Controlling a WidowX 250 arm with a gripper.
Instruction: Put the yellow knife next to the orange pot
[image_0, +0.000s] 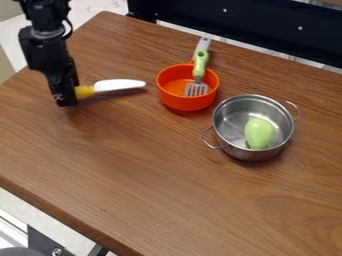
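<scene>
The gripper is at ten o'clock in the view, low over the wooden table. Its fingers are closed on the yellow handle of the knife; the white blade points to three o'clock, its tip near the orange pot but apart from it.

The table's far corner lies at eleven o'clock. From there one edge drops to nine, beyond the arm, and the back edge slants down to two, past both pots, with a dark panel behind it. The front edge crosses from eight to six. Between that edge and the knife spreads a broad stretch of wood, while only a narrow strip parts the two pots.

The orange pot, near twelve, holds a slotted turner, its green handle leaning over the rim toward one; a grey handle end shows beyond. The metal pot, at three, has two wire loops and a rounded green thing inside.
</scene>
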